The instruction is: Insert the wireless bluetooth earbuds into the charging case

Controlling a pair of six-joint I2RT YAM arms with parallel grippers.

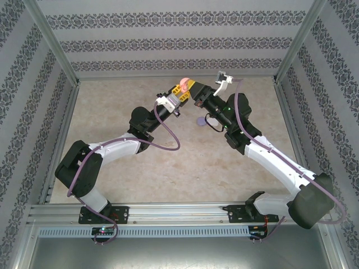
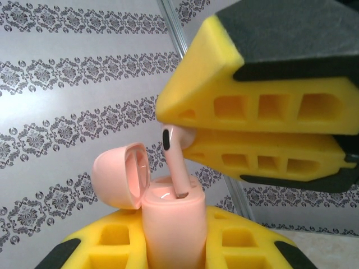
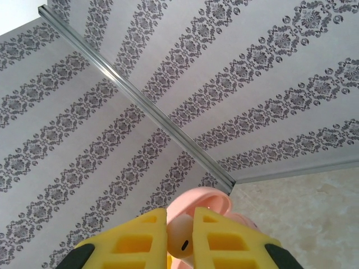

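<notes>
Item under inspection: a pale pink, stemmed plastic earbud (image 2: 175, 162). It stands near upright, stem down, with the stem tip entered into one socket of the small pink plastic charging case (image 2: 171, 230). The bulbous head sits well clear of the case top, so it is not seated. The case's hinged pink lid (image 2: 120, 174) is swung open to one side and does not obstruct the socket. Whether the neighbouring socket is occupied cannot be told.

Right gripper (image 3: 180, 224): yellow foam fingers closed to a narrow gap, pinching the earbud by its head. Left gripper (image 2: 174, 255): clamped tight around the case body, holding it upright and raised above the beige table (image 1: 213, 168), towards the far side.

Step in hand, as assessed: insertion of this earbud, part-way. The next move calls for a straight push down along the stem's line until the head settles, with the case held steady, then release. Sideways drift would likely jam the stem.

Also noted: a small purple round object (image 1: 201, 121) lies on the table near the right arm, well apart from the case.
</notes>
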